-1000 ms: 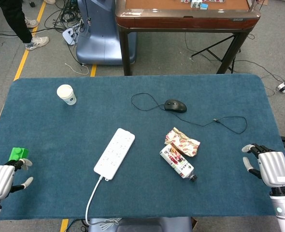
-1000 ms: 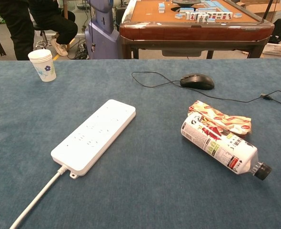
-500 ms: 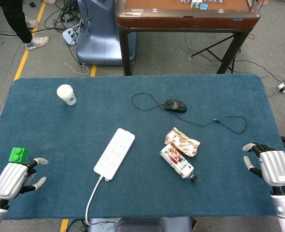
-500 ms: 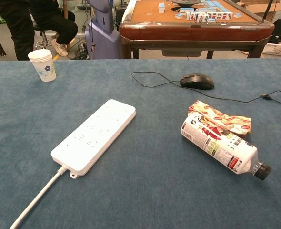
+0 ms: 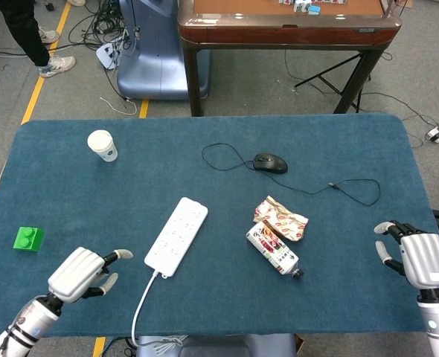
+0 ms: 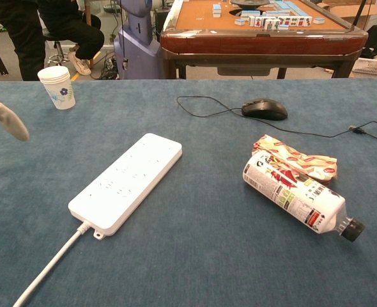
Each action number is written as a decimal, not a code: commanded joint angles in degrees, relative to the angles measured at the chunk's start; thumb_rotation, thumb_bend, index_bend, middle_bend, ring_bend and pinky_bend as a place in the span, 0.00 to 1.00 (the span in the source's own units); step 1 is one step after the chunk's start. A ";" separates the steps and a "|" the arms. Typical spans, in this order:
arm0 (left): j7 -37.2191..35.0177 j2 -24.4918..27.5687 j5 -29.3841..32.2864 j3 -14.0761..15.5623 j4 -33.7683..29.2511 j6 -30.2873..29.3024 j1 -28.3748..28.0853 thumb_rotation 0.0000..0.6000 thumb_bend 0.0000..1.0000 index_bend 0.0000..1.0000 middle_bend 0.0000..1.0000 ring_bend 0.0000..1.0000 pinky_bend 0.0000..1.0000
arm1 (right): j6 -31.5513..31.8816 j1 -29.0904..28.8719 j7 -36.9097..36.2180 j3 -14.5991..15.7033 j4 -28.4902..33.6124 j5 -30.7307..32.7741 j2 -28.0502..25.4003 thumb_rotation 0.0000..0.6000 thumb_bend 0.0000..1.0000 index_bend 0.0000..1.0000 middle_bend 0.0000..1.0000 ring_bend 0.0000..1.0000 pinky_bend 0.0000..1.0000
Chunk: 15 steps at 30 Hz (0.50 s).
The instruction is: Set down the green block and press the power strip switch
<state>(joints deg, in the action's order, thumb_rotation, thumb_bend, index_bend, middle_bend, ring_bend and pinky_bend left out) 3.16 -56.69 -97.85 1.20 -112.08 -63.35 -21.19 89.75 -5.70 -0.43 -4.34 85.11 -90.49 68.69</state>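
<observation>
The small green studded plastic block [image 5: 28, 239] now lies by itself on the blue felt tabletop [image 5: 338, 156] near its left edge, where it already lay a moment ago. The left hand [image 5: 82, 271], empty with fingers apart, has swung right from the block toward the white rectangular power strip [image 5: 176, 236], stopping short of its near, corded end. The set-down looks finished; pressing the switch remains. The right hand [image 5: 417, 256] hovers empty, fingers loosely spread, at the near right edge.
</observation>
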 commanded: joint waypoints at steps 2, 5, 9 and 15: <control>7.16 -2.20 6.13 -1.49 -3.43 6.12 -3.50 1.00 0.50 0.30 1.00 1.00 1.00 | 0.20 0.11 -0.45 -0.04 0.01 -0.01 -0.17 1.00 0.33 0.46 0.50 0.54 0.73; 11.02 -3.49 9.73 -2.11 -4.22 8.39 -4.82 1.00 0.51 0.29 1.00 1.00 1.00 | 0.45 0.26 -0.79 -0.05 -0.01 -0.04 -0.30 1.00 0.33 0.46 0.50 0.54 0.73; 15.53 -5.22 13.82 -2.48 -4.84 10.34 -6.24 1.00 0.51 0.28 1.00 1.00 1.00 | 0.75 0.39 -1.11 -0.05 0.03 -0.20 -0.43 1.00 0.33 0.46 0.50 0.54 0.73; 22.40 -7.78 19.91 -2.54 -5.64 11.80 -8.14 1.00 0.53 0.25 1.00 1.00 1.00 | 0.75 0.40 -1.15 0.07 0.07 -0.45 -0.49 1.00 0.33 0.46 0.50 0.54 0.73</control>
<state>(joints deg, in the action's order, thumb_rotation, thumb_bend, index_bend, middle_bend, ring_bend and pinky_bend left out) 23.64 -63.35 -79.77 -1.23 -117.26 -52.21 -28.44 90.49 -5.29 -1.58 -4.28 85.18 -90.94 68.20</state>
